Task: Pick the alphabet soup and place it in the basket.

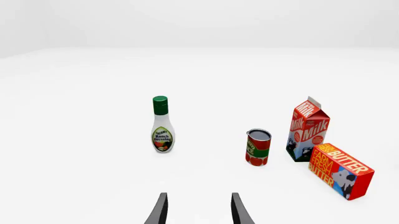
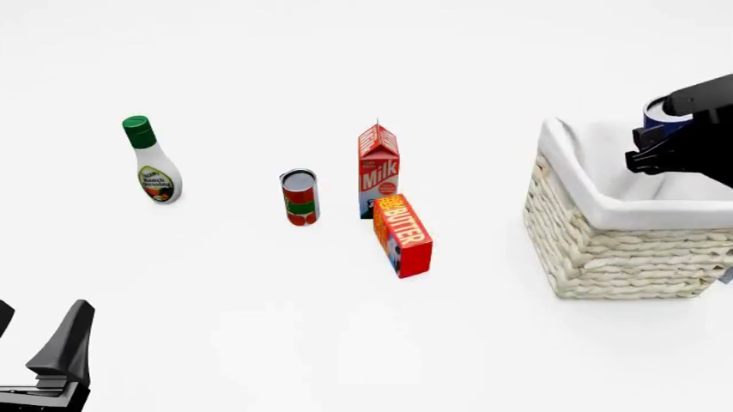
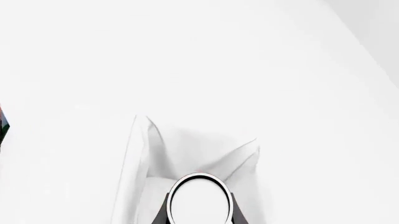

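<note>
The alphabet soup (image 2: 661,117), a blue-labelled can, hangs over the basket (image 2: 607,249) at the right of the front view, held by my right gripper (image 2: 675,129). In the right wrist view its silver-white top (image 3: 198,201) shows between the dark fingers (image 3: 162,215), with the basket's white cloth lining (image 3: 187,154) below. My left gripper (image 1: 198,210) is open and empty, low at the front left of the table (image 2: 46,360), well short of the other items.
A ranch dressing bottle (image 2: 151,160) stands at the left. A red-and-green can (image 2: 300,196), a milk carton (image 2: 378,169) and a butter box (image 2: 403,234) cluster in the middle, left of the basket.
</note>
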